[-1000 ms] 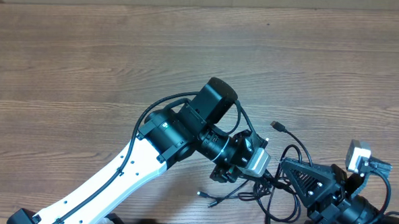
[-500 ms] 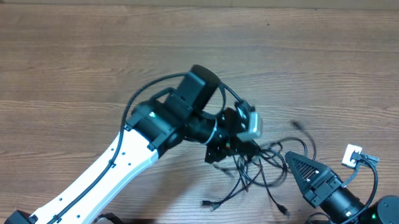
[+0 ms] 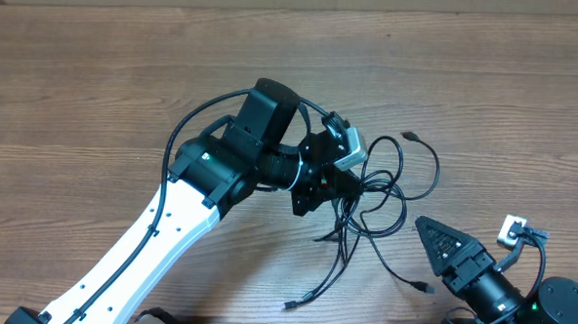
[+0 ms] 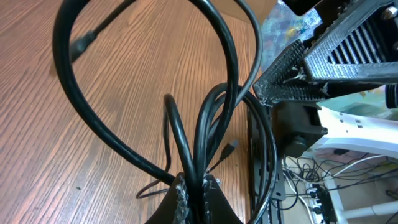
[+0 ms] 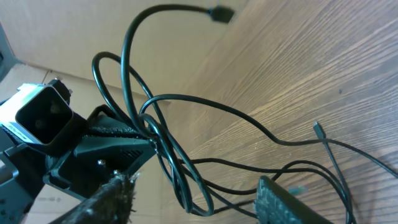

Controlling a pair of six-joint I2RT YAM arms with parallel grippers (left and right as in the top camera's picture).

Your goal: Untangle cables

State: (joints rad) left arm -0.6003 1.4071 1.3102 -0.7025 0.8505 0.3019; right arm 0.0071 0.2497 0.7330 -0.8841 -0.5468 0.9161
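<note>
From overhead we see the left pincer (image 3: 350,187) near the middle of the table (image 3: 127,77), clenched on the cables (image 3: 350,223). The cords fan out from that grip. One loop arcs up and to the right and ends in a plug end (image 3: 410,138). Other strands trail down toward the near edge, where two more small ends hang above the wood. The right pincer (image 3: 432,237) sits low at the right, apart from the clamped bundle, with a loose strand lying just beside its tip. From this angle we cannot tell how its jaws stand.

In the left wrist view we look along the left pincer (image 4: 196,188), whose jaws are pressed together on several strands of the cables (image 4: 202,137). The cords rise from the grip in tall loops above the table (image 4: 50,155). The dark, ridged right pincer (image 4: 292,68) shows at the upper right, beyond the loops.

In the right wrist view the right pincer (image 5: 196,182) is released, its two fingers spread wide at the bottom edge and gripping nothing. Ahead of it the cables (image 5: 152,127) hang in crossing loops. They are pinched by the left pincer (image 5: 140,144) at the left, and one strand curves up to a plug near the top. Further strands run off to the right above the table (image 5: 323,74).
</note>
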